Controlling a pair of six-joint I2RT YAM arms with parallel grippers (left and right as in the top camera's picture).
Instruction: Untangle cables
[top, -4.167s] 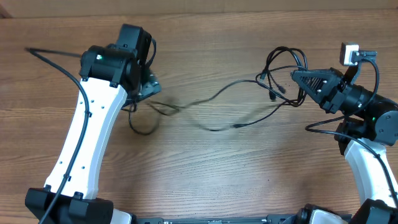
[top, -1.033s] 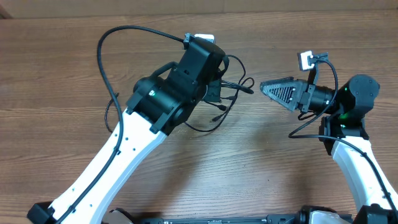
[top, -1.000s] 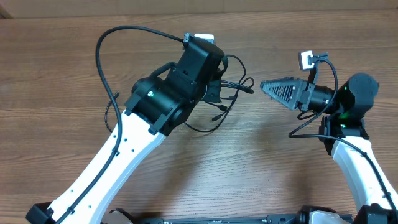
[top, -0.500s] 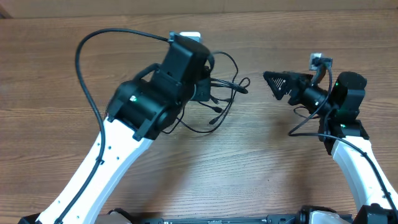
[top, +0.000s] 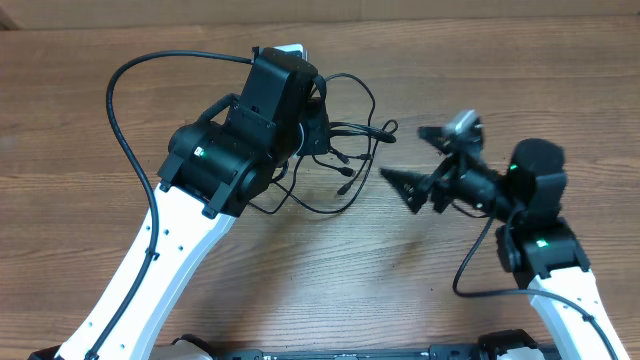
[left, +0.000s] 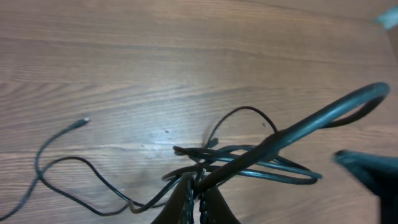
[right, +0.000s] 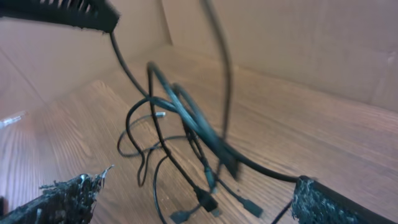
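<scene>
Wood table (top: 330, 290) under both arms. Left gripper (left: 196, 198) is clamped on the cables (top: 345, 150), and the tangle hangs from it. Right gripper (top: 402, 152) is spread wide and empty, just beside the tangle. Risk: it closes on several strands at once, pulling tightens the knot, plugs snag in loops.

We see thin black cables (top: 352, 130) knotted, partly lifted, plugs hanging low, just twelve o'clock of the table's (top: 300, 290) centre.
</scene>
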